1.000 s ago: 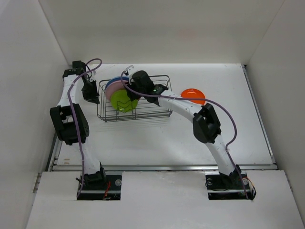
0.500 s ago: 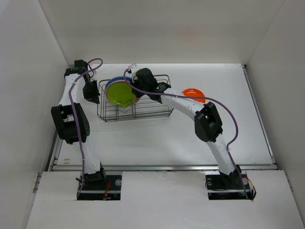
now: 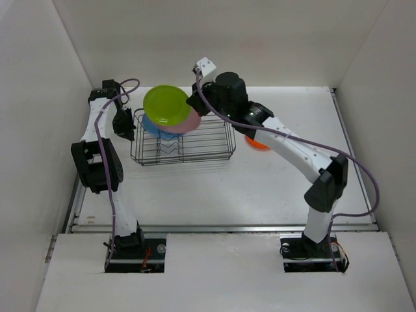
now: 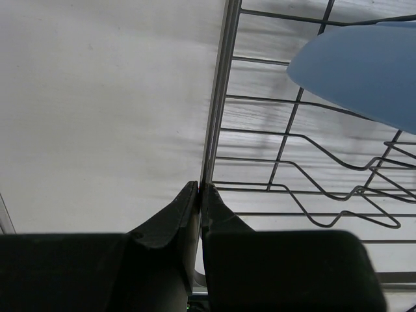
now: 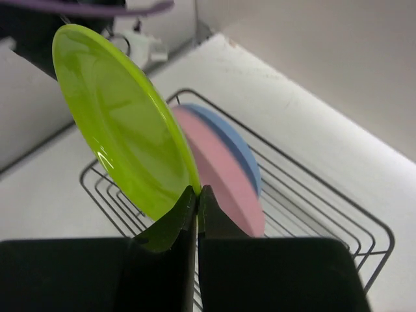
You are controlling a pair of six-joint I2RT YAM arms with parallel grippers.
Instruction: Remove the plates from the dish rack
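Observation:
The lime green plate [image 3: 168,104] [image 5: 123,123] hangs above the dish rack [image 3: 221,151] [image 5: 312,214], with my right gripper [image 3: 192,104] [image 5: 197,191] shut on its rim. The pink plate [image 3: 193,122] [image 5: 227,179] and the blue plate [image 3: 151,125] [image 5: 244,149] [image 4: 364,71] stand in the rack below it. The orange plate [image 3: 260,144] lies on the table to the right of the rack, mostly hidden by my right arm. My left gripper [image 3: 127,128] [image 4: 199,188] is shut on the rim wire at the rack's left end [image 4: 218,104].
White walls enclose the table on the left, back and right. The right arm reaches over the rack's right end. A purple cable runs along each arm.
My right gripper shut on the lime green plate and lifted it up out of the rack, towards the back. The left gripper stayed on the rack's rim.

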